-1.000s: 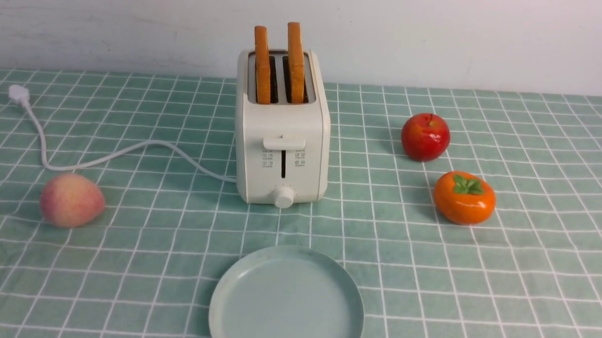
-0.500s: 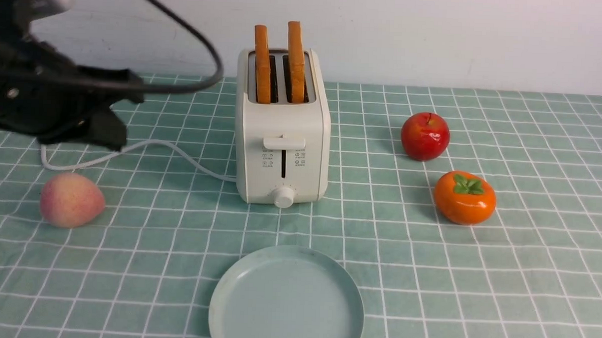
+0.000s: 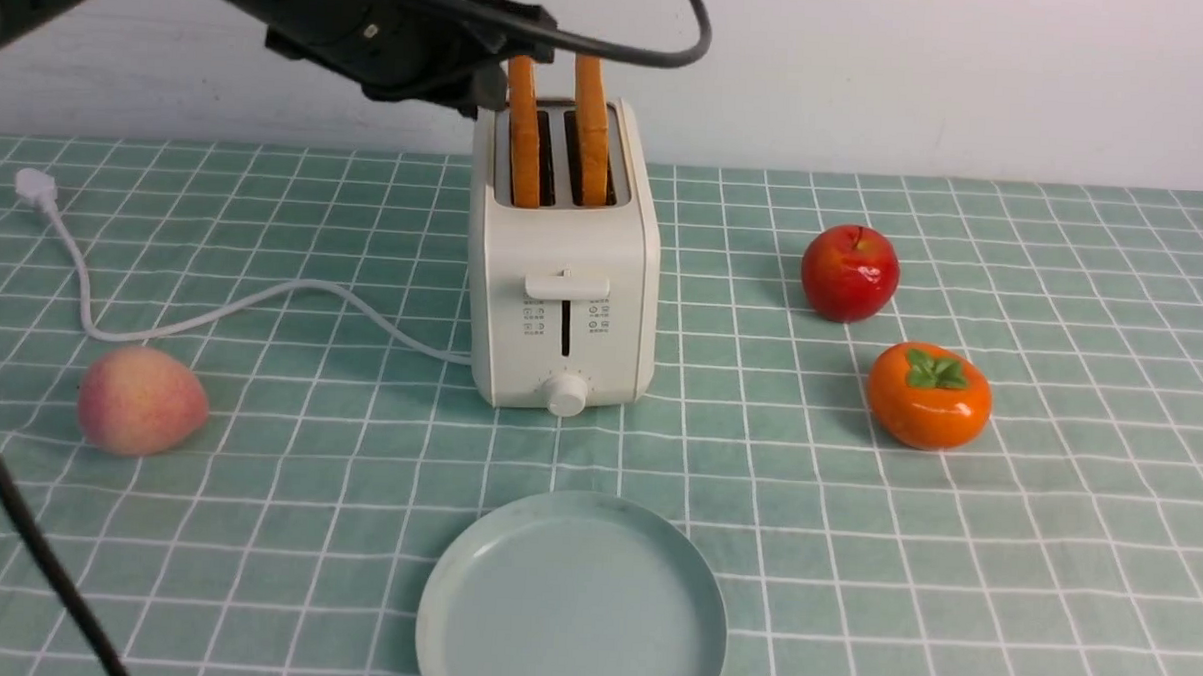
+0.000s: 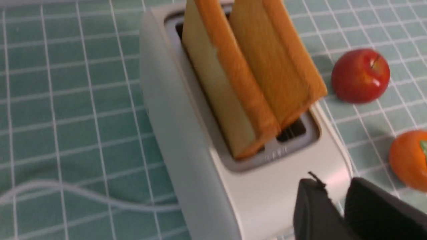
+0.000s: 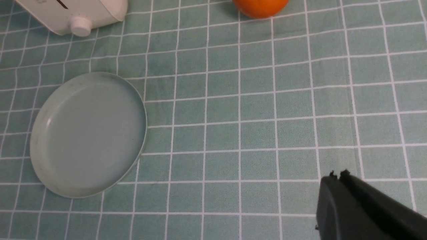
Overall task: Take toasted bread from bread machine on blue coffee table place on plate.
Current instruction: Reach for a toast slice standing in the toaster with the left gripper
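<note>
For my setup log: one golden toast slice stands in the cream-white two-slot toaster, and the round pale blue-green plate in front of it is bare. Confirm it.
Wrong count: two golden toast slices, not one, stand in the cream-white two-slot toaster, as the front view shows. The round pale blue-green plate in front of it is bare.

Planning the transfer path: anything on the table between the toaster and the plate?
Nothing. Front view shows only bare grid cloth between the toaster and the plate; the right wrist view agrees.
</note>
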Controlling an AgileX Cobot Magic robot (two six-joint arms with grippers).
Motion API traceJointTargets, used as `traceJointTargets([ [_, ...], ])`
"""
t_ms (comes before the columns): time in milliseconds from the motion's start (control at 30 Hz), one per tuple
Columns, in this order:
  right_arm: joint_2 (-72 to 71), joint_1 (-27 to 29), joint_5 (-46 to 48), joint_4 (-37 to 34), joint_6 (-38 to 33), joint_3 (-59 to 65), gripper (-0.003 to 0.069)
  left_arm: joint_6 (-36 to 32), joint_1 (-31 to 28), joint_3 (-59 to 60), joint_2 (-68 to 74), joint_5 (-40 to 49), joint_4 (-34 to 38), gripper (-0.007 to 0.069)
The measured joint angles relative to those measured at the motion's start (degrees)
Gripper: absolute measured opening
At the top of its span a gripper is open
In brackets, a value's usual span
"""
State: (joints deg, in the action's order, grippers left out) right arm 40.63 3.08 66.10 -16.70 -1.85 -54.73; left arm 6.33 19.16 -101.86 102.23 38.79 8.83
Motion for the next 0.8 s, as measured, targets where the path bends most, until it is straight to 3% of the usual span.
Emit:
traceJointTargets([
  [200, 0.00, 0.00, 0.05, -0.87, 0.00, 0.00, -0.0001, 0.00, 0.00, -2.02, 6.72, -7.42, -0.71, 0.0525],
  [333, 0.00, 0.00, 0.05, -0.87, 0.00, 0.00, 0.0000, 0.46, 0.00, -2.02, 10.25, -11.23, -1.10, 0.0582],
  [433, 0.00, 0.00, 0.05, -0.87, 0.00, 0.00, 0.0000, 1.42, 0.00, -2.02, 11.42, -11.41, -2.33, 0.0542],
  [533, 0.00, 0.00, 0.05, -0.93, -0.01, 0.00, 0.0003, 3.43, 0.00, -2.03, 11.69, -11.41, -5.63, 0.0327],
  [567, 0.00, 0.00, 0.05, -0.93, -0.01, 0.00, 0.0003, 3.58, 0.00, -2.03, 11.69, -11.41, -5.79, 0.0290],
  [600, 0.00, 0.00, 0.05, -0.93, -0.01, 0.00, 0.0004, 3.95, 0.00, -2.15, 11.69, -11.18, -7.02, 0.0137],
  [633, 0.00, 0.00, 0.05, -0.98, -0.01, 0.00, 0.0005, 4.09, 0.00, -2.15, 11.56, -11.06, -7.52, 0.0075],
  [667, 0.00, 0.00, 0.05, -0.98, -0.01, 0.00, 0.0006, 4.14, 0.00, -2.15, 11.42, -10.81, -7.72, 0.0047],
  [800, 0.00, 0.00, 0.05, -1.21, -0.01, 0.00, 0.0010, 4.53, 0.00, -2.09, 8.59, -8.62, -8.12, 0.0057],
])
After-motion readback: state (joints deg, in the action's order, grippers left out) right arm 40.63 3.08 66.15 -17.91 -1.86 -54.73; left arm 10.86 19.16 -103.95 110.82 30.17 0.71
